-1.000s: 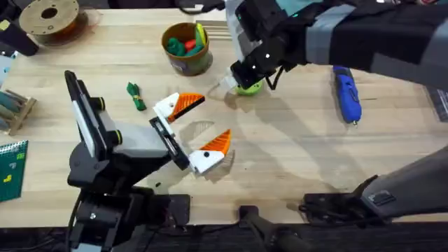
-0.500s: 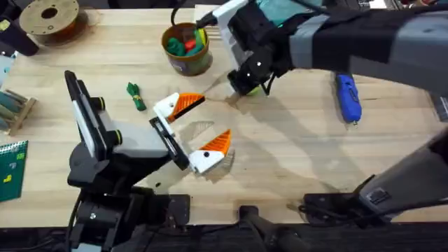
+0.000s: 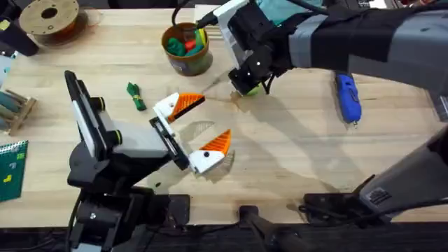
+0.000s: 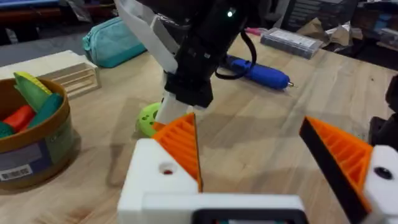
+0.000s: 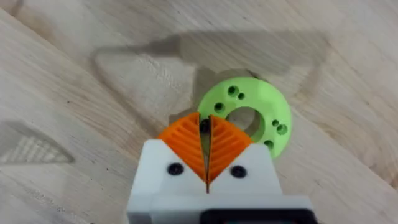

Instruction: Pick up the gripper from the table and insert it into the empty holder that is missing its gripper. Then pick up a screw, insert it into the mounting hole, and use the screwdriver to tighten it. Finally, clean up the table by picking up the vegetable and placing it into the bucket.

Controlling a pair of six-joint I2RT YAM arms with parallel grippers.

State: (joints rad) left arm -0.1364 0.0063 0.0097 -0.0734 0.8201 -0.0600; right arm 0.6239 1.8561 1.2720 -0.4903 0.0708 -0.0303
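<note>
I see the right hand low over the worktop, its two orange pads closed on a small dark screw between their tips. Its tip sits at the edge of the green ring, which lies flat on the wood; from overhead the ring is mostly hidden under that hand.

Left hand spread wide, pads well apart, holding nothing. It hangs near mid-worktop.

Bucket stands upright on the far side, just beside the right arm. Inside I can make out a red piece, a green piece and a yellow piece leaning on the rim. Same contents in the left wrist view, bucket at the frame edge.

Vegetable lies on the worktop, apart from the bucket and beside the left arm's forearm, near the left hand's far finger.

Screwdriver lies flat on the right side of the worktop, tip toward me, well apart from both hands. In the left wrist view the screwdriver shows behind the right hand.

Spool sits at the far left corner.
</note>
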